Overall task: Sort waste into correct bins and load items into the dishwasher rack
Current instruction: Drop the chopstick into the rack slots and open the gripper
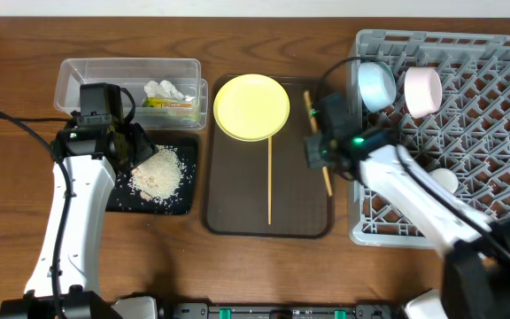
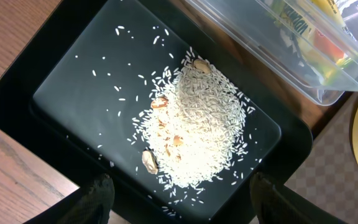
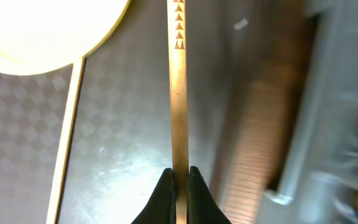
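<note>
My right gripper (image 3: 180, 177) is shut on a wooden chopstick (image 3: 178, 93) at the right side of the brown tray, next to the grey rack (image 1: 494, 133). The second chopstick (image 1: 270, 182) lies flat on that tray below the yellow plate (image 1: 251, 107). A blue bowl (image 1: 377, 85), a pinkish bowl (image 1: 422, 91) and a pale cup (image 1: 443, 181) stand in the rack. My left gripper (image 2: 182, 205) hangs open over the black tray (image 2: 73, 68), which holds a heap of rice crumbs (image 2: 197, 124). The clear container (image 1: 87, 75) holds the wrapper (image 1: 171, 105) and tissue (image 1: 166, 89).
The dark brown serving tray (image 1: 237, 204) lies in the middle of the wooden table, between the black tray and the rack. The clear container's corner (image 2: 278, 56) sits close beside the black tray's far edge.
</note>
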`<control>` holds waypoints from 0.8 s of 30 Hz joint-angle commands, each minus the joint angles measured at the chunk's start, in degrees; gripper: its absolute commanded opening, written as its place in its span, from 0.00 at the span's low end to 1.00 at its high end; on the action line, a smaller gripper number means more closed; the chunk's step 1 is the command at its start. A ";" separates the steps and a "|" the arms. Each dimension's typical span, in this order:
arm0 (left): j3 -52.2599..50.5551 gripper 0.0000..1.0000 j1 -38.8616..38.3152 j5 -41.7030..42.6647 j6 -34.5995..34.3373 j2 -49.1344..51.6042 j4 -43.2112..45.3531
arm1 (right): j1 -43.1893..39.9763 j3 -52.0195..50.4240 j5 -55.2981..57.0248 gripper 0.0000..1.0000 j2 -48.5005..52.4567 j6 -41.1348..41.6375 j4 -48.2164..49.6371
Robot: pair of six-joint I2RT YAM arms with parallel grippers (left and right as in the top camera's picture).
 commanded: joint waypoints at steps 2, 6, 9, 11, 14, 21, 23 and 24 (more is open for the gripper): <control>-0.39 0.73 0.20 -0.09 -0.59 0.00 0.02 | -5.01 -0.28 0.59 0.01 -6.88 -1.11 -2.45; -0.39 0.73 0.20 -0.09 -0.59 0.00 0.04 | -9.27 -0.28 0.59 0.01 -10.16 -1.09 -6.86; -0.39 0.73 0.20 -0.09 -0.59 0.00 0.07 | -11.61 -0.28 0.59 0.01 -10.47 -0.57 -9.88; -0.39 0.73 0.20 -0.09 -0.59 0.00 0.07 | -12.76 -0.31 0.59 0.01 -10.14 0.00 -11.74; -0.39 0.73 0.20 -0.09 -0.59 0.00 0.09 | -13.44 -0.44 0.61 0.01 -9.42 0.00 -13.33; -0.39 0.73 0.20 -0.09 -0.59 0.00 0.07 | -13.44 -1.55 0.83 0.08 -6.78 -0.02 -13.92; -0.39 0.73 0.20 -0.09 -0.59 0.00 0.09 | -13.44 -1.55 0.81 0.09 -6.08 -0.02 -13.90; -0.39 0.73 0.20 -0.09 -0.59 0.00 0.07 | -13.44 -1.55 0.81 0.10 -5.66 -0.02 -13.88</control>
